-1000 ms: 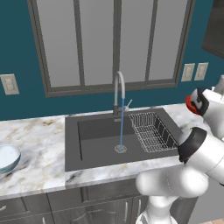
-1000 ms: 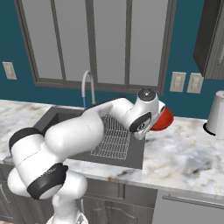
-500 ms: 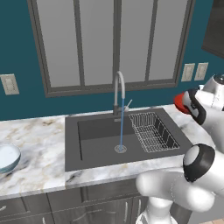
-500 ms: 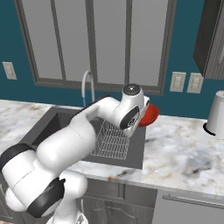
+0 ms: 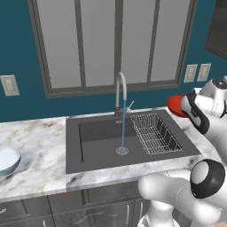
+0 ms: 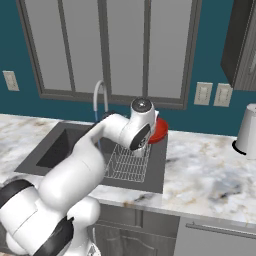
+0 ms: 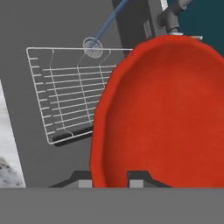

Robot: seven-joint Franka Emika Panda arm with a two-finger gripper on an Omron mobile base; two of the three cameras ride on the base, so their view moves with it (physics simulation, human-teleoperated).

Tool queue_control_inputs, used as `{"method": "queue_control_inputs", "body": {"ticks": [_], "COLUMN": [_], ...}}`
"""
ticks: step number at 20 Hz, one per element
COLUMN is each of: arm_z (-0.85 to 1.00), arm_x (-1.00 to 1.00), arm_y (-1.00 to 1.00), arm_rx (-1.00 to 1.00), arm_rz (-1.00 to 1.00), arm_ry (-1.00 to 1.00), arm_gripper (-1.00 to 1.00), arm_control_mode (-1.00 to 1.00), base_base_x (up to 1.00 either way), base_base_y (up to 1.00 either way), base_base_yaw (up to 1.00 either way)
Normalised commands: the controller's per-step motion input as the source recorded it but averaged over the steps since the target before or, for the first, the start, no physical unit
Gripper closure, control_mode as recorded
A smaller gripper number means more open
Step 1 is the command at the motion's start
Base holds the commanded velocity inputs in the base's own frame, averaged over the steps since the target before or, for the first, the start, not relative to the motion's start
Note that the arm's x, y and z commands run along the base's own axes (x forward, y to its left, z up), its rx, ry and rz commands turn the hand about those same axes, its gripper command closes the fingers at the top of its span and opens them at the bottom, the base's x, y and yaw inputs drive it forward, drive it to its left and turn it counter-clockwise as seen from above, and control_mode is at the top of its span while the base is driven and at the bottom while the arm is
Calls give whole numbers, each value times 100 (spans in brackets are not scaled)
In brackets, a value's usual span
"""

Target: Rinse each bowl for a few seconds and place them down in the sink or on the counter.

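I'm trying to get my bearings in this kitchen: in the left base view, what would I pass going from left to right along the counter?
Pale blue-grey bowl → bare marble counter → sink with the tap running → wire rack → red bowl, carried by the end effector.

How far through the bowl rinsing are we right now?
Done: the tap is running, a stream falling to the sink drain. In hand: the gripper holds the red bowl by its rim, lifted above the rack, not yet under the water. Left: rinse it and set it down, then the blue-grey bowl, which sits on the counter at far left.
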Motion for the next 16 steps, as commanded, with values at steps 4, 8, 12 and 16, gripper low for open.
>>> {"method": "queue_control_inputs", "body": {"ticks": [4, 8, 12, 16], "arm_z": [6, 1, 0, 0], "arm_x": [0, 0, 0, 0], "arm_y": [38, 39, 40, 39], "arm_rx": [0, -1, -1, 0], "arm_rz": [10, 9, 9, 9], "arm_ry": [0, 2, 3, 3], "arm_gripper": [100, 100, 100, 100], "arm_control_mode": [-100, -100, -100, -100], "base_base_x": [0, 0, 0, 0], "base_base_y": [0, 0, 0, 0], "base_base_yaw": [0, 0, 0, 0]}}
